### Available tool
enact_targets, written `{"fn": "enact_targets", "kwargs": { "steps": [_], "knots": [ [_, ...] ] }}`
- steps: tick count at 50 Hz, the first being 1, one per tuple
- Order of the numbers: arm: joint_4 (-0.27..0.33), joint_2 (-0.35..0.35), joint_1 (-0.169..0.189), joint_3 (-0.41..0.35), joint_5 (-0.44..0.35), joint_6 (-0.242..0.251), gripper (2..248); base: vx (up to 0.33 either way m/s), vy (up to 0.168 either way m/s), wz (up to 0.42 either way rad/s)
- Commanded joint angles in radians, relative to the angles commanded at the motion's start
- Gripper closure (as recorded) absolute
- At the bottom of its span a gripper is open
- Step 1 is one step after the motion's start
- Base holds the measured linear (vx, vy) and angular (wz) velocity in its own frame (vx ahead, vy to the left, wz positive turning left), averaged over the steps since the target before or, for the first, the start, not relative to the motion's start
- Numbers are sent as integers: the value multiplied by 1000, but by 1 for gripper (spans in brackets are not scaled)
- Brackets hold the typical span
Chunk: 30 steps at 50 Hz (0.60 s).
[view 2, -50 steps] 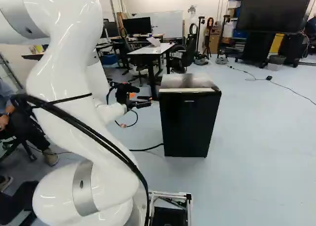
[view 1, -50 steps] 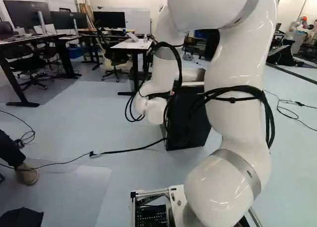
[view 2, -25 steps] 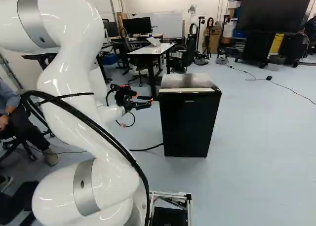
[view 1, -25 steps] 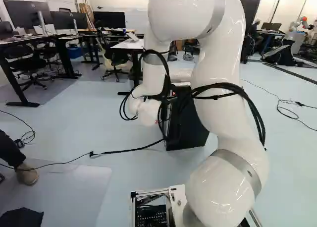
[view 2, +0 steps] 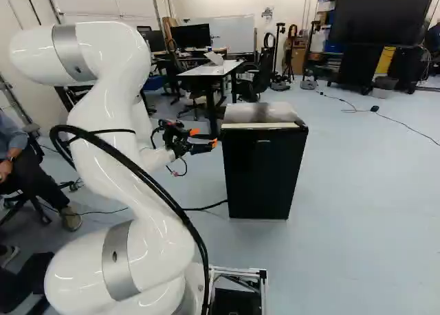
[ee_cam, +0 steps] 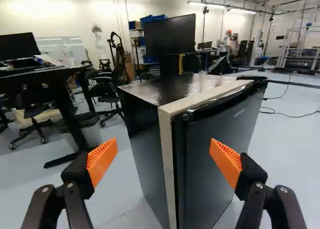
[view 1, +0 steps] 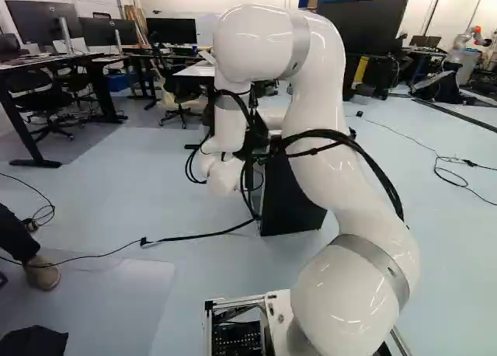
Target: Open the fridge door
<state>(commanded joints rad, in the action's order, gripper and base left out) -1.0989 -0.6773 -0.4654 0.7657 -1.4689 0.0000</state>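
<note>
In the right base view my gripper [view 2: 214, 143] is at the near left of the small black fridge [view 2: 265, 170], a short gap from its side. The wrist view shows the gripper [ee_cam: 164, 161] open, orange pads wide apart and nothing held. Ahead of it stands the fridge, its corner toward the gripper. The dark door [ee_cam: 215, 154] is shut against the pale body edge [ee_cam: 167, 164]; one finger overlaps the door in view, the other lies beyond the side wall. In the left base view the arm partly hides the fridge [view 1: 291, 200].
A desk [view 2: 210, 71] with a chair stands behind the fridge. A cable [view 1: 194, 237] runs over the floor to the fridge's foot. A large screen [view 2: 381, 14] is at the back. Another robot [view 1: 466, 41] stands far off. A person sits left of the arm in the right base view.
The arm has shifted left in the left base view and lowered its upper joint. In the right base view the gripper has edged right, toward the fridge. Base and fridge have not moved.
</note>
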Motion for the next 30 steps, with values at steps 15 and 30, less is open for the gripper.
{"fn": "enact_targets", "kwargs": {
  "steps": [15, 30],
  "knots": [
    [-10, -43, 20, 70, -4, 0, 3, 0, 0, 0],
    [-10, -52, 42, 85, -4, 0, 3, 0, 0, 0]
  ]
}}
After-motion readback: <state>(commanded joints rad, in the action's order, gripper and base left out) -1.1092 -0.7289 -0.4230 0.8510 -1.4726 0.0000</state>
